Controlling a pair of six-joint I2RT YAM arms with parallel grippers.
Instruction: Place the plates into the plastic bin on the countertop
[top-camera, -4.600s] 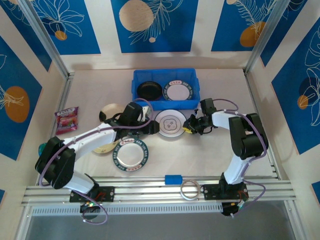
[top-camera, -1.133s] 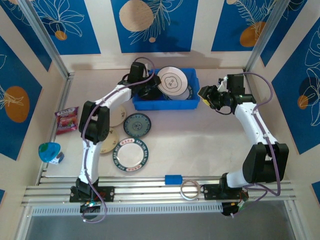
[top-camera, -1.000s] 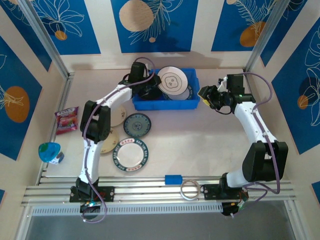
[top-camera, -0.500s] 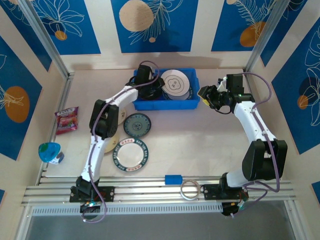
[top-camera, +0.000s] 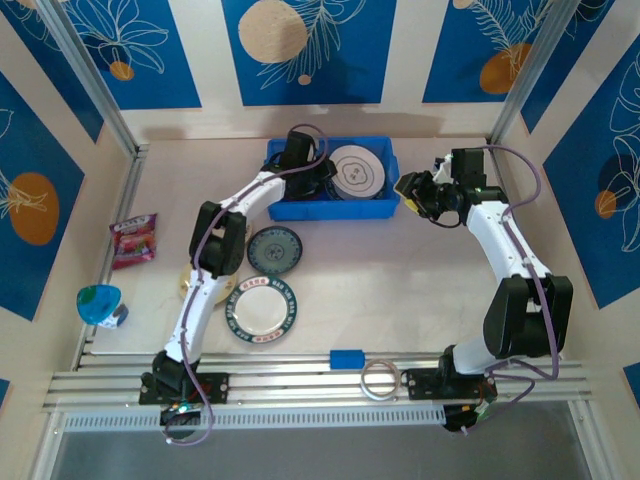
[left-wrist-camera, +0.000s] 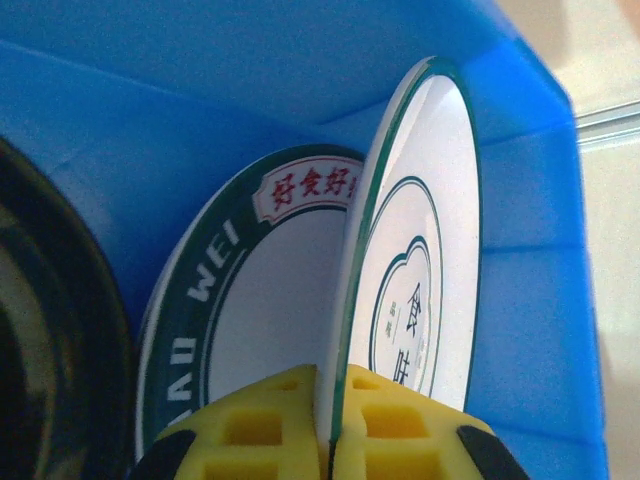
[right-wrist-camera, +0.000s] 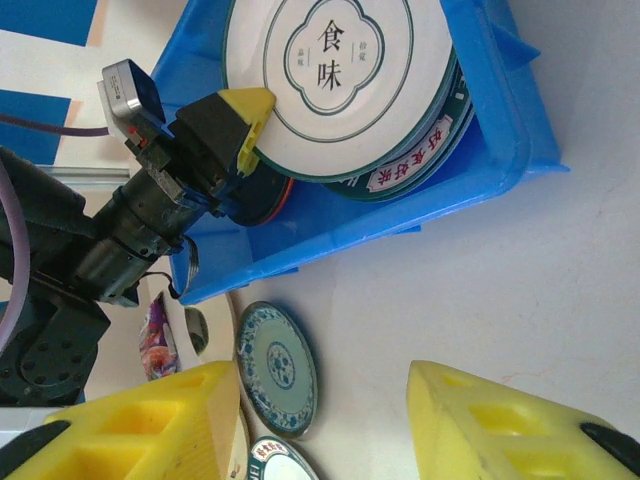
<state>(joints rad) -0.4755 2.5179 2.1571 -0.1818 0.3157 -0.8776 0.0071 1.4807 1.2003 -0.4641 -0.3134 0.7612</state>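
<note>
- Blue plastic bin (top-camera: 340, 211) stands at the far side of the countertop (top-camera: 420, 290). It already holds a black plate (left-wrist-camera: 40, 330) at its left end and a rimmed plate (left-wrist-camera: 240, 320), green and red, at its right end.
- Grip: the left gripper (left-wrist-camera: 333, 435) is clamped on the left edge of the grey-patterned plate (left-wrist-camera: 425, 250), with 1 yellow pad on each face. Judged: an edge pinch is the only purchase a thin flat disc offers.
- Position: the held plate is nearly flat inside the bin, over the rimmed plate. Contact between the 2 cannot be confirmed. Judged: the near-flat pose keeps it within the walls so that it can be laid down as a stack.
- Standby: the right gripper (right-wrist-camera: 325, 400) has its jaws apart with nothing between them. It hovers over the countertop just beside the bin's right end. Judged: it is parked there to stay out of the left arm's way.
- Outstanding: a teal plate (top-camera: 274, 250), a second rimmed plate (top-camera: 260, 311) and a cream plate (top-camera: 187, 285), part-hidden by the left arm, lie on the countertop in front of the bin.
- Risk: released from here, the plate may slide or clatter, so lowering it fully first is advised.
</note>
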